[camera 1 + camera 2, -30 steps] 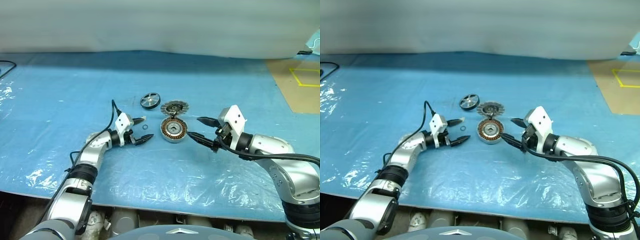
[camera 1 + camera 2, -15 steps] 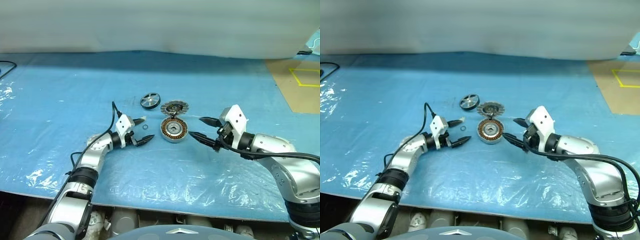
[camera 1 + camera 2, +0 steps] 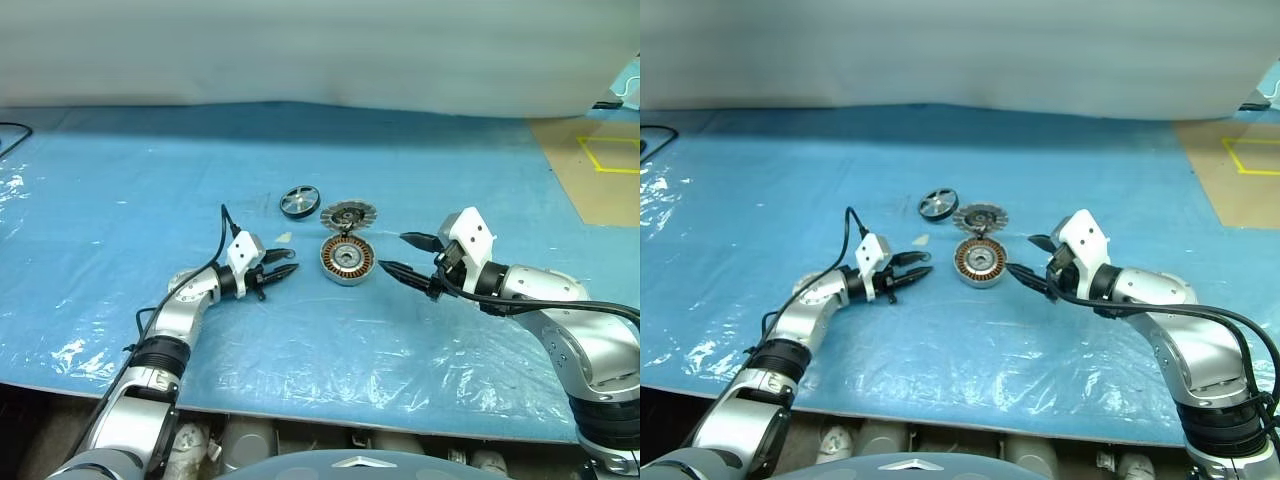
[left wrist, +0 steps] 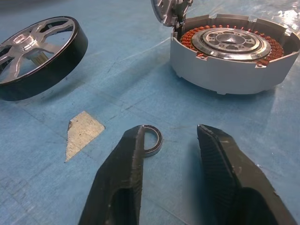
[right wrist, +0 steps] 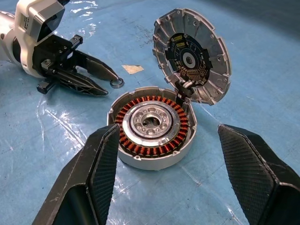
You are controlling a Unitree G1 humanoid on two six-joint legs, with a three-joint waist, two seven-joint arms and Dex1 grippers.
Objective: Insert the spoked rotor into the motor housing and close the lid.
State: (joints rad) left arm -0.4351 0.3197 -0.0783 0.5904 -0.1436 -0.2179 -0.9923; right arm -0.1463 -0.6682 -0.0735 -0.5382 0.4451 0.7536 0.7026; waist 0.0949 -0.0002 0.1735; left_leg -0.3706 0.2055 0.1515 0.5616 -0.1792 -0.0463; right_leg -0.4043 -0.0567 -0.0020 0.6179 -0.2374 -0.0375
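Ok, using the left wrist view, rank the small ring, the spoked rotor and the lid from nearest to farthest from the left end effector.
1. Small ring, between the fingers, against one of them.
2. Spoked rotor, off to one side, on the sheet.
3. Lid, standing open behind the motor housing.

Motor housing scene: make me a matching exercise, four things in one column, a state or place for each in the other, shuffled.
Things:
1. motor housing
2. lid
3. spoked rotor
4. small metal ring

States:
A. swung up, open on its hinge
B. between the left gripper's fingers on the sheet
C. copper windings exposed
D. lying apart from the housing on the blue sheet

Pairs: 1-C, 2-A, 3-D, 4-B
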